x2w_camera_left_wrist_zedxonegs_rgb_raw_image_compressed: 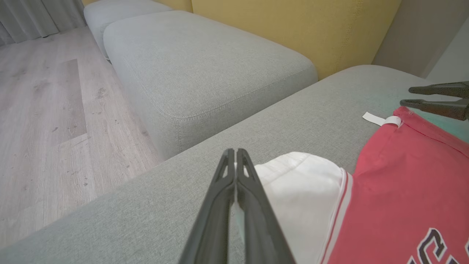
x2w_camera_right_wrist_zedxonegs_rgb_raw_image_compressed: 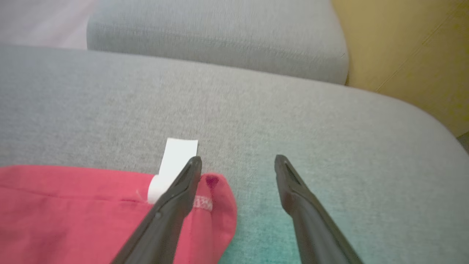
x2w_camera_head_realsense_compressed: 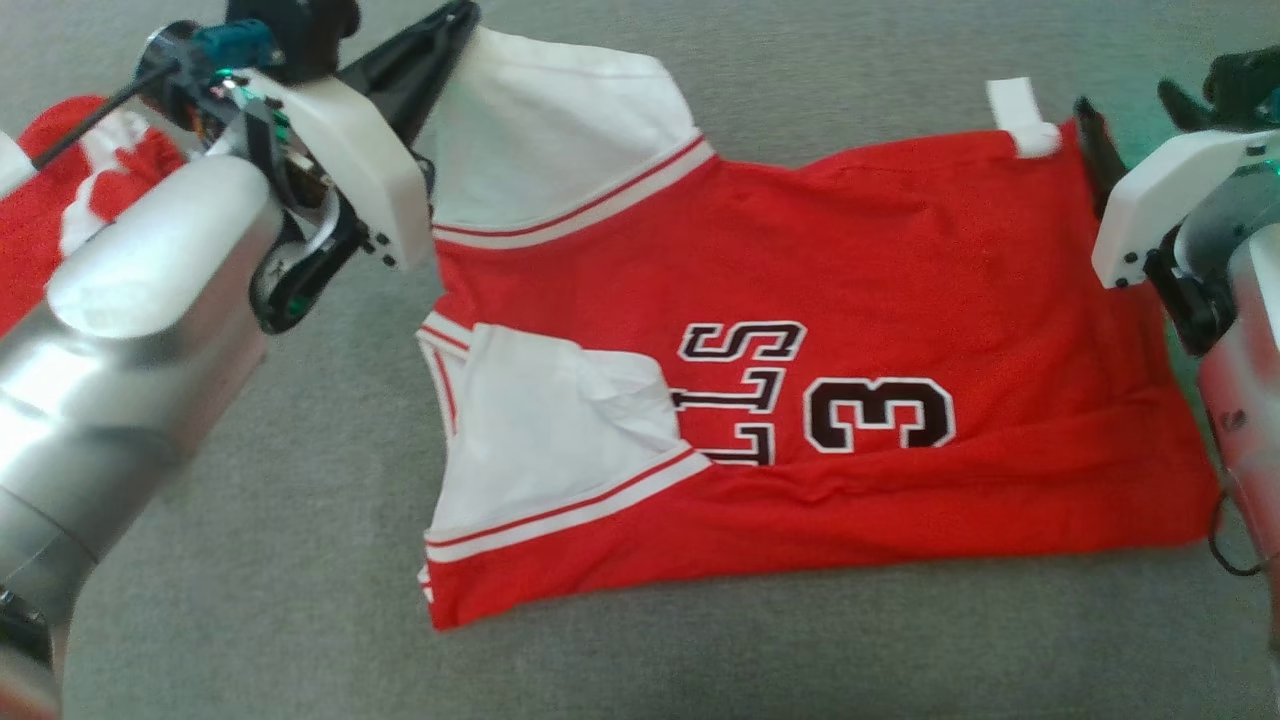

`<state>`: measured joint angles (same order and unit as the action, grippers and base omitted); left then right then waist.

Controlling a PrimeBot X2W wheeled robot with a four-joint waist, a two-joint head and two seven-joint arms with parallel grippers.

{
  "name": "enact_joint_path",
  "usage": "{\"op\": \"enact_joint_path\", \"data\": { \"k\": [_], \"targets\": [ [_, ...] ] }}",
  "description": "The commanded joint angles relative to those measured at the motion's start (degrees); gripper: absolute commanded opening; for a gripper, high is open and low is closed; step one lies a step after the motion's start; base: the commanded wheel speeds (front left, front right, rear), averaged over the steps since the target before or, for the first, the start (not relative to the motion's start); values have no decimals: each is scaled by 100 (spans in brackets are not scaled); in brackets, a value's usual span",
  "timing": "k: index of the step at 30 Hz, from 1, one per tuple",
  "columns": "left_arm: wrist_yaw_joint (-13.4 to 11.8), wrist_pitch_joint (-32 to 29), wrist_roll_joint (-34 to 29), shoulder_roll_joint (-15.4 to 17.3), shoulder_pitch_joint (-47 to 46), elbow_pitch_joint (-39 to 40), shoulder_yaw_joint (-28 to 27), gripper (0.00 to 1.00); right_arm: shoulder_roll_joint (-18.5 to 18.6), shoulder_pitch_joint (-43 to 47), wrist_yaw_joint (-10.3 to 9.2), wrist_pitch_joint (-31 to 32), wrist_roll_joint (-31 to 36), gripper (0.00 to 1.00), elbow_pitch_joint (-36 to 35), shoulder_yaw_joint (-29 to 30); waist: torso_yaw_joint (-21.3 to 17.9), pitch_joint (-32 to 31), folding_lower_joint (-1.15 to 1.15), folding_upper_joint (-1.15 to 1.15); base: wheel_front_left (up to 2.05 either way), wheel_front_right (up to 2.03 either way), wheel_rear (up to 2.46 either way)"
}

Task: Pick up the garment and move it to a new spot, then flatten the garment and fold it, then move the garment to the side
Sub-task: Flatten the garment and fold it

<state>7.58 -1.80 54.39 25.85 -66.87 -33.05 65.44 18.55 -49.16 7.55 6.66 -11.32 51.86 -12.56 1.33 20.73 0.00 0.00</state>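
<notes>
grey sofa cushion (x2w_camera_head_realsense_compressed: pixel 300 560): jersey pinched at one sleeve, other jaws released

left gripper (x2w_camera_left_wrist_zedxonegs_rgb_raw_image_compressed: pixel 234 151) is clenched, its two dark fingers pressed together with a pale sliver of cloth between them lower down. it grips the edge of a white sleeve (x2w_camera_left_wrist_zedxonegs_rgb_raw_image_compressed: pixel 300 183). the sleeve spreads to the right of these jaws in the left wrist view. past its red-and-white trim lies the body of the red basketball jersey (x2w_camera_head_realsense_compressed: pixel 900 250).

right gripper (x2w_camera_right_wrist_zedxonegs_rgb_raw_image_compressed: pixel 239 158) stands released, jaws wide apart. in the right wrist view, the finger on the left lies over the red hem corner, just beside a white label (x2w_camera_right_wrist_zedxonegs_rgb_raw_image_compressed: pixel 179 152) that sticks out from the hem onto the cushion. the other finger is over bare grey fabric. whether either finger touches down cannot be told.

between the two grippers the jersey lies mostly flat, with black lettering and a "3" on it. a second white sleeve (x2w_camera_head_realsense_compressed: pixel 540 420) lies nearer the robot than the left jaws. behind the left wrist sits another red-and-white garment (x2w_camera_head_realsense_compressed: pixel 60 180). farther out from the left jaws are a neighbouring grey cushion (x2w_camera_left_wrist_zedxonegs_rgb_raw_image_compressed: pixel 201 66), a yellow backrest (x2w_camera_left_wrist_zedxonegs_rgb_raw_image_compressed: pixel 293 29) and pale wooden floor (x2w_camera_left_wrist_zedxonegs_rgb_raw_image_compressed: pixel 44 110).
</notes>
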Motion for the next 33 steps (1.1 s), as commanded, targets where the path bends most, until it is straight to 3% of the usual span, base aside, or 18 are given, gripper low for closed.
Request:
{"op": "enact_joint_path", "data": {
  "k": [1,11,12,13,23,33],
  "targets": [
    [-9,66,-49,154,-331,119,-162,0,77,-150,-6,54,-84,100,-92,-132,115,49,0,0,0,0,0],
    [-9,119,-69,159,-428,274,112,0,377,-461,-6,598,-793,100,604,-907,240,187,0,0,0,0,0],
    [-9,136,-72,168,-436,243,123,0,378,-481,-6,641,-870,79,653,-954,233,189,0,0,0,0,0],
    [-9,153,-73,179,-438,206,132,0,383,-505,-6,651,-937,0,681,-1001,222,187,0,0,0,0,0],
    [-100,549,-84,261,-661,-442,-54,0,383,-1030,-6,-202,-1435,0,863,-806,20,203,0,0,0,0,0],
    [-197,1469,-376,-62,-1224,-1340,-288,0,160,-1527,-6,-1332,-1707,0,874,-723,-127,266,0,0,0,0,0]
  ]
}}
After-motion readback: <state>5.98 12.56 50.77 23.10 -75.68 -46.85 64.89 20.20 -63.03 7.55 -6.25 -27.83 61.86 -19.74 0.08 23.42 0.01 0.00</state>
